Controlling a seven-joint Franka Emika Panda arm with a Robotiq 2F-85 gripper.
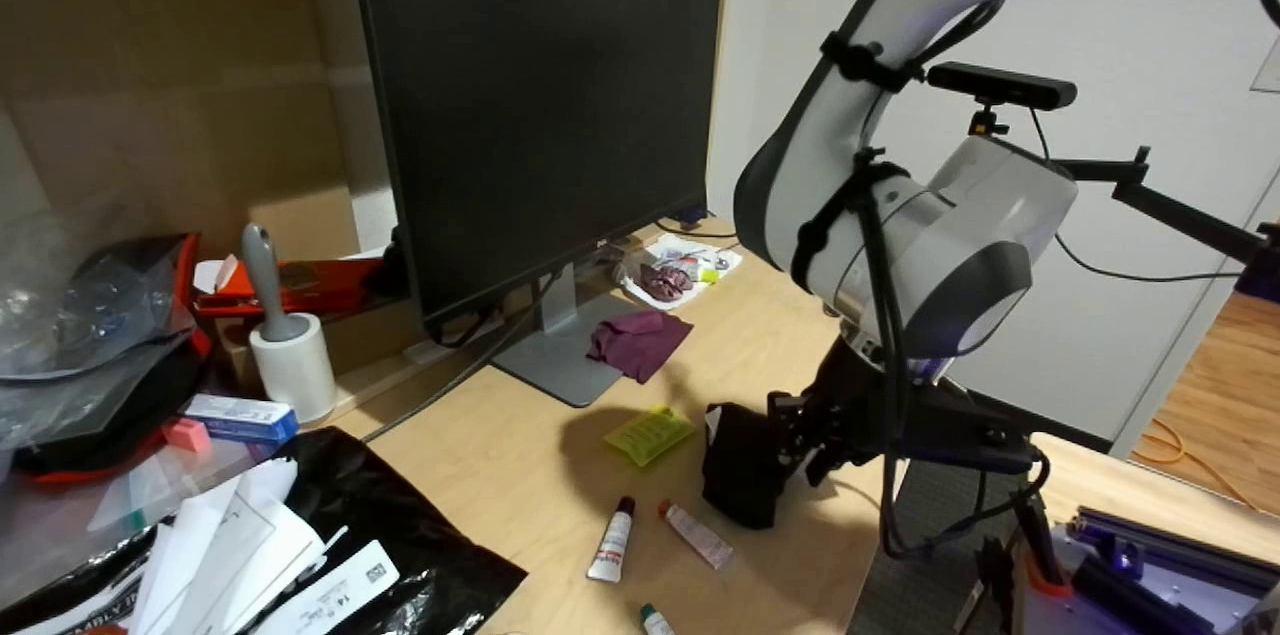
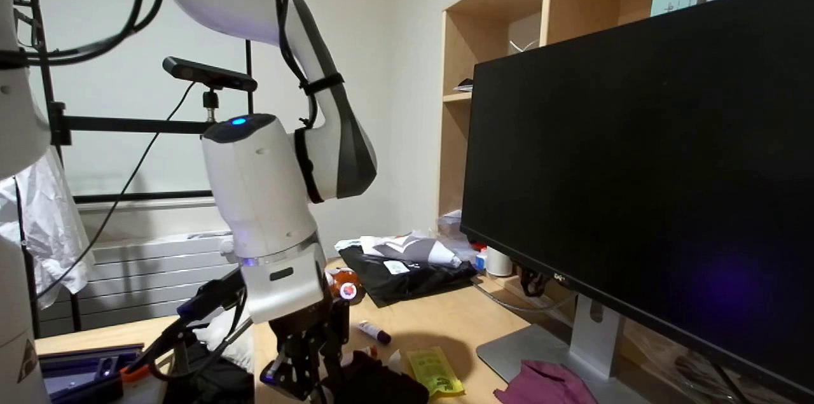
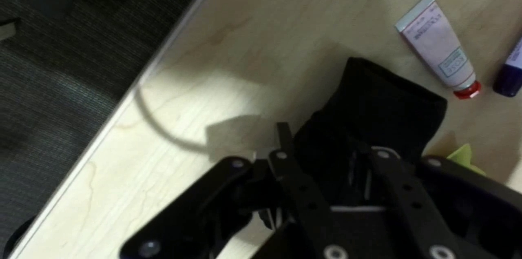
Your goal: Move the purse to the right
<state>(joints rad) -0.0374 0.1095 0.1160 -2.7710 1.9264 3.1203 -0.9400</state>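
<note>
The purse is a small black fabric pouch. It shows at the middle of the desk in an exterior view [image 1: 742, 480], at the bottom in an exterior view [image 2: 381, 385] and in the wrist view [image 3: 393, 106]. My gripper [image 1: 800, 450] is at the purse's end nearer the desk edge. In the wrist view the fingers [image 3: 317, 134] stand partly open with black fabric filling the gap between them, and the gripper is opening. The purse sits tilted; I cannot tell whether its lower end touches the desk. The fingertips are partly hidden against the black cloth.
A yellow packet [image 1: 650, 434] lies beside the purse. A pink tube [image 1: 697, 535] and a white tube [image 1: 612, 545] lie nearby. A purple cloth [image 1: 640, 343] lies on the base of the large monitor [image 1: 545, 115]. A black plastic bag [image 1: 440, 555] covers a corner. The desk edge [image 3: 134, 87] is close.
</note>
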